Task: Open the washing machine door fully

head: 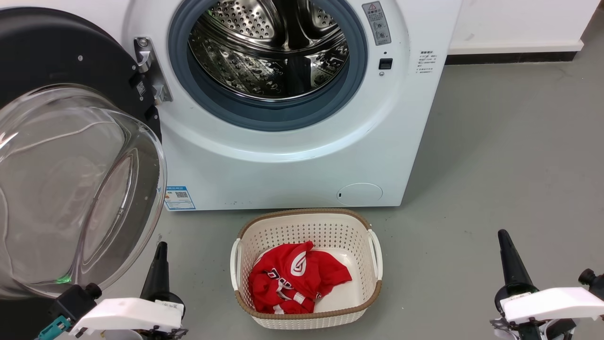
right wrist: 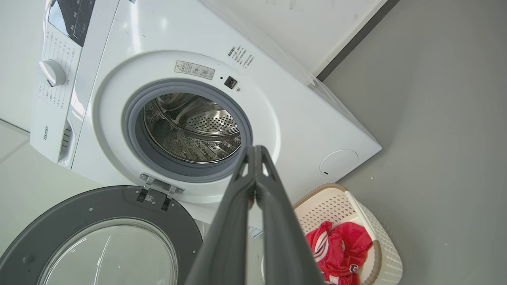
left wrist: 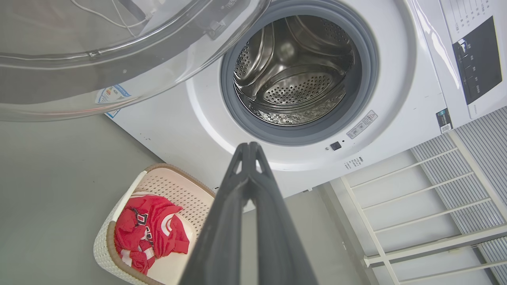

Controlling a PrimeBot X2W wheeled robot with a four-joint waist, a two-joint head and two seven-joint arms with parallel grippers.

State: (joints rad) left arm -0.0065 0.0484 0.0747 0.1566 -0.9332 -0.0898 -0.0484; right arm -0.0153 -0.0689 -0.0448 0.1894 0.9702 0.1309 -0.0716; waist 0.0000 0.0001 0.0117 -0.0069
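At the head frame's lower left the left gripper is seen with fingers pressed together, nothing held; the right gripper, lower right, is likewise closed and empty. Between them a basket with a red garment is set on the floor. Beyond, the door is swung wide to the frame's left on its hinge, clear of both grippers, and the drum is exposed. The opening is judged nearly finished; any remaining travel would call for a push on the door's rim by the left fingers.

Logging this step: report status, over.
Left gripper, right gripper shut, empty. Washing machine door stands wide open, drum exposed. Basket on floor, clear of door.
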